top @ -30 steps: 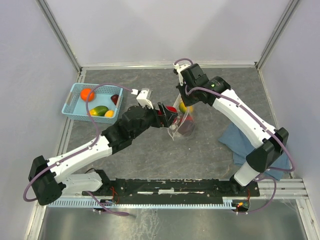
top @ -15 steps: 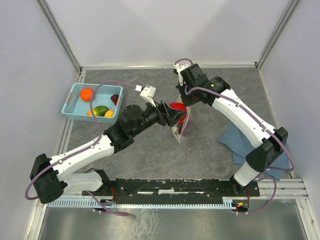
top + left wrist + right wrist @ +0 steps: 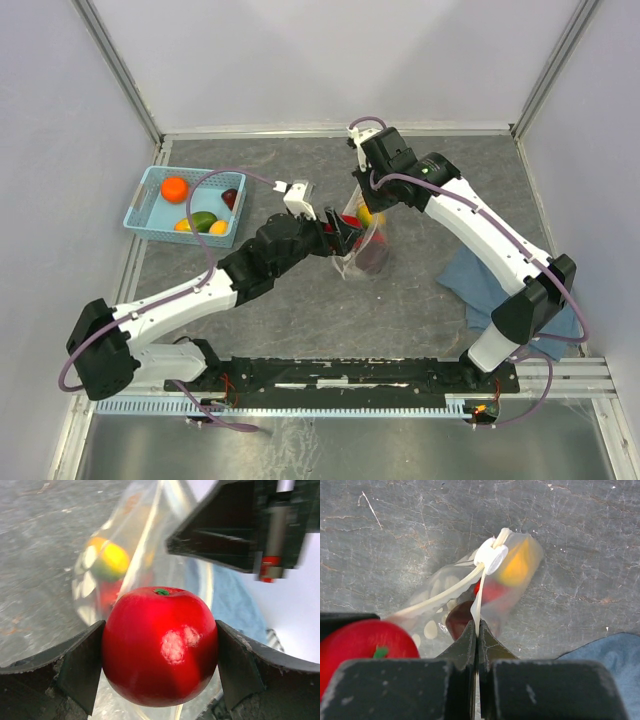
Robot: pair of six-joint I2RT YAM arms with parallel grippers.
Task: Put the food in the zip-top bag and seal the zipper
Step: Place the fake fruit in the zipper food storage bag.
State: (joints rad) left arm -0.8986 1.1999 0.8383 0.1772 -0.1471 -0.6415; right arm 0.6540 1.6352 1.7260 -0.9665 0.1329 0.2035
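The right tool [image 3: 476, 630] pinches shut on the zipper [image 3: 465, 579] of the bag [image 3: 520, 575], holding its mouth up so the left tool [image 3: 338, 232], clamped round the apple [image 3: 160, 645], can push it in from just beside that mouth.

My right hand [image 3: 476, 630] pinches the zipper [image 3: 470, 587] right above the zip-top bag [image 3: 365, 252]. That crowds the narrow mouth where my left hand [image 3: 160, 625] holds the red apple [image 3: 160, 645]. Bare desk [image 3: 330, 310] lies open nearer me, between the basket [image 3: 136, 203] and the blue cloth [image 3: 465, 280].
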